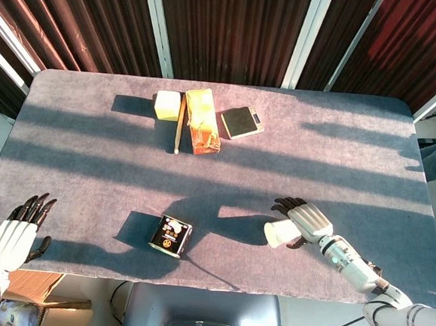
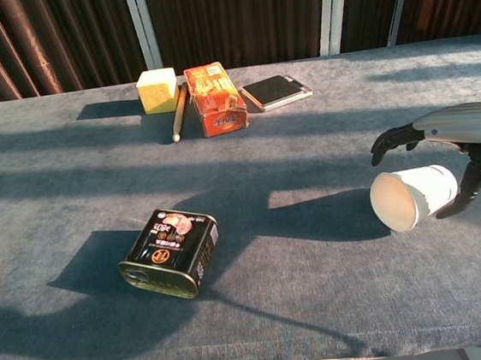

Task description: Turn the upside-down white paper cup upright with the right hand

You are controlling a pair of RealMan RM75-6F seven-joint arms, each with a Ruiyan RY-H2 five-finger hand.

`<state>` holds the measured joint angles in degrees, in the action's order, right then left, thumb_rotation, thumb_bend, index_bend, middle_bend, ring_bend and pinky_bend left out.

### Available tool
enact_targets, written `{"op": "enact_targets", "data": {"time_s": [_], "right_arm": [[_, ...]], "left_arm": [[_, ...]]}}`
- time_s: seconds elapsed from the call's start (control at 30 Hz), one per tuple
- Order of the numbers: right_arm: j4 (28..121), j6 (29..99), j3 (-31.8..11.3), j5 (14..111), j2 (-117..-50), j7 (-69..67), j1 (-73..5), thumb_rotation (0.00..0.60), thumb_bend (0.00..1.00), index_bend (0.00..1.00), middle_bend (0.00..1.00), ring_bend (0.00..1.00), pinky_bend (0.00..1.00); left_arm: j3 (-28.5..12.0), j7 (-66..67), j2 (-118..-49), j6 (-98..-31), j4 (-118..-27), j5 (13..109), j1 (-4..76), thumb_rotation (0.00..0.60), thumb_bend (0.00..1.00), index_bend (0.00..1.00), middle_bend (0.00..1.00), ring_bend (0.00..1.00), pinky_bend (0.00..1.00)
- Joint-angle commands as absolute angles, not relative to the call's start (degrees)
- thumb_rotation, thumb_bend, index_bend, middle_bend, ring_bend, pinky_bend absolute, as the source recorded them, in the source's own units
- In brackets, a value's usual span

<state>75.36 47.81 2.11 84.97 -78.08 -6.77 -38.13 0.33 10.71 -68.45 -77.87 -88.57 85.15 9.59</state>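
Near the front right of the grey felt-covered table (image 1: 70, 121), the white paper cup (image 2: 414, 196) lies on its side, open mouth facing the robot's left, base toward the right hand (image 2: 456, 144). So it's neither inverted nor upright, about halfway through the flip by my read.

Right hand sits over the cup's base end: fingers (image 2: 391, 140) spread and arched above the far side, thumb angled down just beside the base. Hand is open-ish and cupped around the cup; whether any pad actually touches the cup wall I cannot tell from either view. Doesn't look like a firm grasp. That posture makes sense for re-gripping the sidewall to rotate the mouth upward.

Left hand (image 1: 16, 232) is parked over the front left corner, fingers apart, holding nothing, well clear of the job.

Other items are well apart from the cup: black printed tin can (image 2: 171, 253) on its side, yellow block (image 2: 157, 90), wooden stick (image 2: 179, 111), orange carton (image 2: 215, 97), dark flat device (image 2: 275, 91).

Risk: a light cup can roll away if nudged.
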Motion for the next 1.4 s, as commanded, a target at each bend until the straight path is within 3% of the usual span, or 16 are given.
{"op": "enact_targets", "data": {"time_s": [0.03, 0.17, 0.53, 0.7, 0.9, 1.0, 1.17, 1.4], "right_arm": [[78.7, 44.9, 0.5, 80.0, -78.4, 0.9, -39.0, 0.600, 0.17, 0.46, 0.30, 0.27, 0.38], [78.2, 46.1, 0.2, 79.3, -79.8, 3.5, -38.4, 0.600, 0.17, 0.56, 0.38, 0.37, 0.47], [73.7, 51.8, 0.2, 82.9, -83.3, 0.3, -36.5, 0.600, 0.17, 0.64, 0.45, 0.45, 0.55], [66.5, 59.4, 1.1, 90.3, -87.0, -23.5, -35.1, 0.600, 0.17, 0.66, 0.47, 0.47, 0.57], [56.0, 64.4, 5.0, 98.0, -89.8, -56.0, -36.8, 0.600, 0.17, 0.65, 0.47, 0.47, 0.57], [51.2, 66.0, 6.7, 100.0, -91.4, -65.8, -37.5, 0.600, 0.17, 0.64, 0.47, 0.47, 0.57], [45.3, 66.4, 9.0, 101.7, -93.6, -76.3, -38.4, 0.600, 0.17, 0.63, 0.47, 0.47, 0.57], [39.6, 66.2, 10.8, 102.4, -96.0, -78.3, -38.4, 0.600, 0.17, 0.61, 0.47, 0.41, 0.53]], "left_arm": [[0.4, 10.6, -68.4, -77.9, -88.6, 85.2, 9.6, 0.600, 0.41, 0.09, 0.01, 0.00, 0.20], [0.4, 10.7, -68.4, -77.8, -88.6, 85.3, 9.6, 0.600, 0.41, 0.09, 0.01, 0.00, 0.20], [0.5, 11.0, -68.4, -77.7, -88.7, 85.2, 9.6, 0.600, 0.41, 0.09, 0.01, 0.00, 0.20], [0.5, 11.1, -68.5, -77.7, -88.7, 85.2, 9.6, 0.600, 0.41, 0.09, 0.01, 0.00, 0.20], [0.5, 11.4, -68.6, -77.4, -88.7, 85.0, 9.7, 0.600, 0.41, 0.09, 0.01, 0.00, 0.20], [0.5, 11.6, -68.6, -77.3, -88.7, 84.9, 9.7, 0.600, 0.41, 0.09, 0.01, 0.00, 0.20], [0.5, 12.0, -68.6, -77.2, -88.7, 84.8, 9.7, 0.600, 0.41, 0.09, 0.01, 0.00, 0.20], [0.4, 12.1, -68.7, -77.2, -88.7, 84.6, 9.7, 0.600, 0.41, 0.09, 0.01, 0.00, 0.20]]}}
